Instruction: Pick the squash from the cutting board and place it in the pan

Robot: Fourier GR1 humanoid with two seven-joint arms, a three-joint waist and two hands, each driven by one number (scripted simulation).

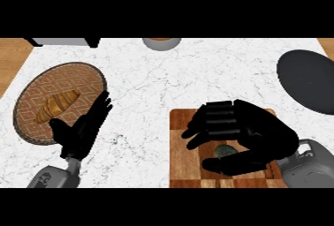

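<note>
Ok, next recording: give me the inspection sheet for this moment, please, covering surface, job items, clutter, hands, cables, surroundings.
Surface: white marbled counter, wooden floor at the upper corners.
Job's things: squash on the cutting board, mostly hidden; dark pan at the right edge, nothing seen in it.
Clutter: croissant on a round woven mat; grey round object at the top edge.
Hands: right hand curled round the squash; left hand open, resting beside the mat.
Cables: nothing seen.
Surroundings: a grey appliance at the top left.
</note>
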